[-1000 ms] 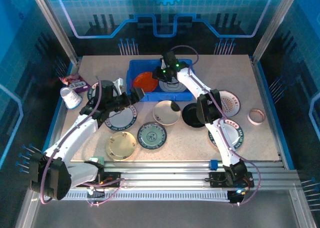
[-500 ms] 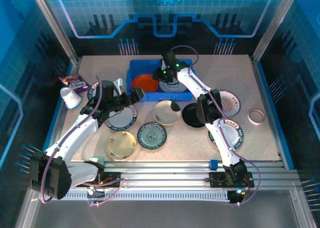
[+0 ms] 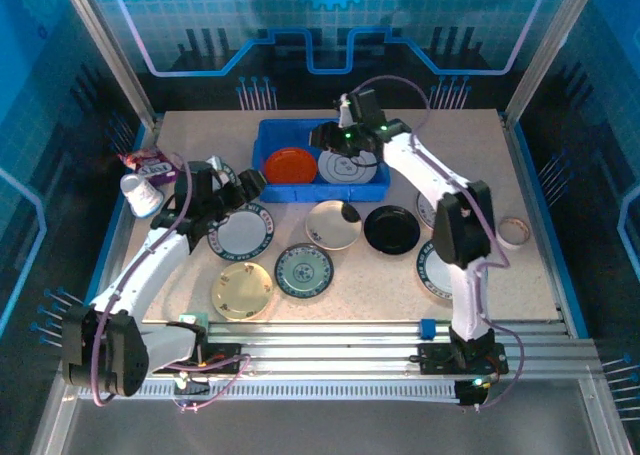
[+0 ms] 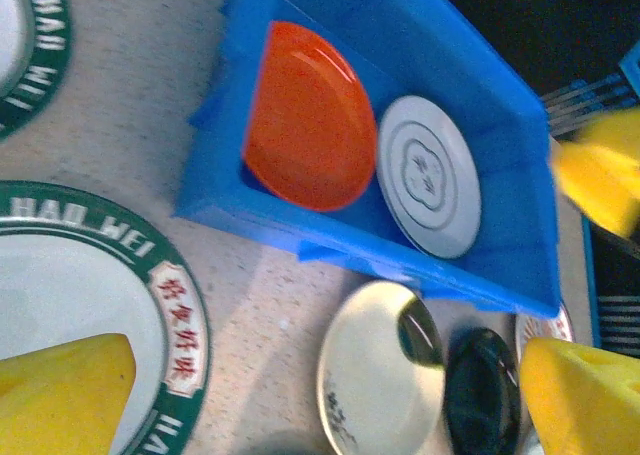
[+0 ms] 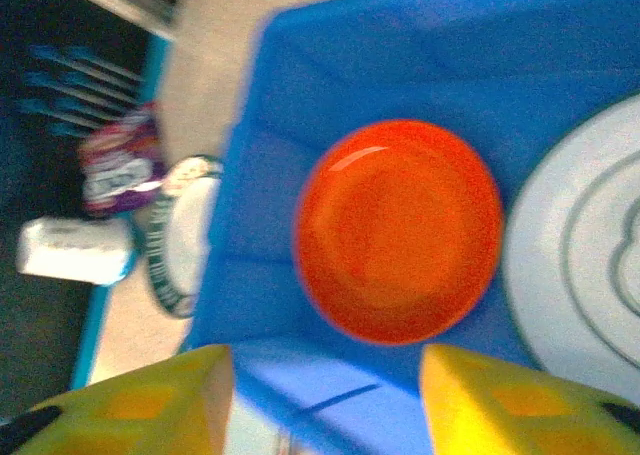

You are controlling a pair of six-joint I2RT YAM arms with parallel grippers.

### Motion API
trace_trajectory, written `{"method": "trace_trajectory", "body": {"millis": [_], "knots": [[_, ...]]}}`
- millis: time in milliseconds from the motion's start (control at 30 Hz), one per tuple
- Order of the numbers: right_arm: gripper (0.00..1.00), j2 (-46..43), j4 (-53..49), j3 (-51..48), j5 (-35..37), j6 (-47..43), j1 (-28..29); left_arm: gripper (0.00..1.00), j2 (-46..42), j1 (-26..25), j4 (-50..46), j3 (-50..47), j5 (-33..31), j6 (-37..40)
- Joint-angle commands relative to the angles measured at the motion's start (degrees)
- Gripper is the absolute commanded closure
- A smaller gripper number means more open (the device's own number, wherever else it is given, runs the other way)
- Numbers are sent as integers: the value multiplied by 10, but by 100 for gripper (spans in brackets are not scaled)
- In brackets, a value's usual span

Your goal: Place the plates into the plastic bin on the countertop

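The blue plastic bin [image 3: 372, 181] stands at the back of the countertop [image 3: 520, 275]. An orange plate [image 3: 291, 163] and a white plate [image 3: 345, 167] lie flat inside it. My right gripper [image 3: 332, 138] hovers over the bin's far side, open, with nothing between its fingers [image 5: 510, 400]; below it are the orange plate [image 5: 400, 230] and the white plate [image 5: 590, 265]. My left gripper [image 3: 248, 186] is open above a green-rimmed plate [image 3: 240, 235]. Cream [image 3: 330, 225], black [image 3: 391, 229], teal-patterned [image 3: 304, 270] and gold [image 3: 243, 289] plates lie on the countertop.
A white cup [image 3: 140, 193] and a purple packet [image 3: 146, 160] sit at the left edge. A roll of tape [image 3: 512, 232] lies at the right. Two more plates [image 3: 432, 267] are partly covered by the right arm. Another plate [image 3: 192, 178] lies under the left arm.
The right gripper has opened wider and drawn back from the white plate, which stays in the bin. Its elbow swung right, uncovering the black plate. The left gripper shifted slightly left.
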Motion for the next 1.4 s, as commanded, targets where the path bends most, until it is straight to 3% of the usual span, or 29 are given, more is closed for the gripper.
{"method": "trace_trajectory", "body": {"millis": [0, 300, 500, 733, 833, 1167, 1367], "knots": [[43, -64, 105, -76, -59, 17, 6, 1, -1, 34, 0, -13, -22, -6], [44, -140, 211, -236, -65, 75, 25, 4, 54, 134, 2, -22, -7, -55], [44, -134, 202, -240, -61, 68, 24, 6, 70, 186, 14, -34, -4, -74], [42, -129, 212, -241, -63, 68, 24, 6, 81, 219, -6, -48, -57, -64], [42, -132, 218, -245, -58, 73, 23, 6, 84, 235, 20, -60, -40, -68], [46, -124, 224, -238, -71, 84, 19, 31, 146, 253, 107, -68, -2, -93], [47, -118, 227, -236, -82, 92, 13, 41, 193, 255, 137, -57, 9, -102]]}}
